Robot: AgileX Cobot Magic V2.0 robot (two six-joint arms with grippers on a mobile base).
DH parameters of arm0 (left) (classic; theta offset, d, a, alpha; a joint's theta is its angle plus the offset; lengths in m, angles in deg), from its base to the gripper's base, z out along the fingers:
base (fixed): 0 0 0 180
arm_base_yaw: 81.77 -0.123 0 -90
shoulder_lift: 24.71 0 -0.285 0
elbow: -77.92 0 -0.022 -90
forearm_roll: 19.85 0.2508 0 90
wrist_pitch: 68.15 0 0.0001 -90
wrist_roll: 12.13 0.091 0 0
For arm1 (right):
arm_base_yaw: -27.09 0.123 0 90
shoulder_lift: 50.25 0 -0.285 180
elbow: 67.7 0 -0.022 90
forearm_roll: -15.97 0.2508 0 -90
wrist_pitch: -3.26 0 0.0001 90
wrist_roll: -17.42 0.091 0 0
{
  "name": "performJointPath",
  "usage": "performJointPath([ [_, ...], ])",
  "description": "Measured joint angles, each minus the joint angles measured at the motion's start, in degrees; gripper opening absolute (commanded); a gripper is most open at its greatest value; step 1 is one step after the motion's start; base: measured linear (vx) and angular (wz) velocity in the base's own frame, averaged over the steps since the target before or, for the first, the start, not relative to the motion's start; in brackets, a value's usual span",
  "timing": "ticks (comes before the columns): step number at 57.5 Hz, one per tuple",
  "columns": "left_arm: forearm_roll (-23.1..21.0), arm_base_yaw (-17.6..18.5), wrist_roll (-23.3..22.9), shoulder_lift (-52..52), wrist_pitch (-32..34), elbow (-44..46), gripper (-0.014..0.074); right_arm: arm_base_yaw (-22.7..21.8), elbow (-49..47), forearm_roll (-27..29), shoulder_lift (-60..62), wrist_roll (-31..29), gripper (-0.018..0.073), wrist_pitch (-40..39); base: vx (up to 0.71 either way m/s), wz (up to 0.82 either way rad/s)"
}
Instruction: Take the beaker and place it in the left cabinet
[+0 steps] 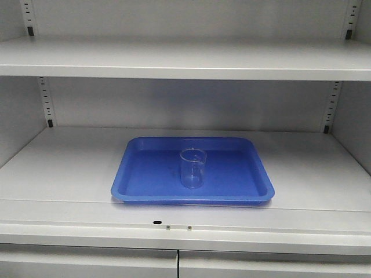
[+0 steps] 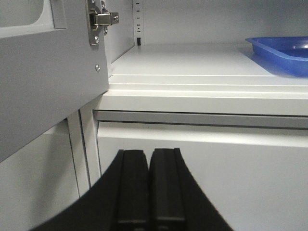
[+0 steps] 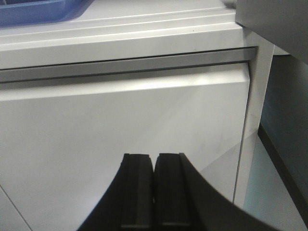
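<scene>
Glass beaker (image 1: 193, 168) stood upright mid-tray (image 1: 139, 174); both grippers' fingers (image 2: 148, 187) (image 3: 153, 190) closed, empty, below shelf. Open wide, grip beaker's wall squarely.

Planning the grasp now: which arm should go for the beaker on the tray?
Marginal call, slightly the right. Both grippers, left and right, are shut and low before the lower doors. The beaker stands upright on the blue tray, which sits slightly right of centre on the shelf.
</scene>
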Motion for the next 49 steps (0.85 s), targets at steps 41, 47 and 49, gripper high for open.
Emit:
performJointPath([
  [41,0.0,0.0,0.0,0.0,0.1,0.0,-0.0006,0.0,0.0,0.0,0.0,0.0,-0.0008,0.2,0.0,0.0],
  [47,0.0,0.0,0.0,0.0,0.1,0.0,-0.0006,0.0,0.0,0.0,0.0,0.0,-0.0008,0.2,0.0,0.0],
  [49,0.0,0.0,0.0,0.0,0.1,0.0,-0.0006,0.0,0.0,0.0,0.0,0.0,-0.0008,0.2,0.0,0.0],
])
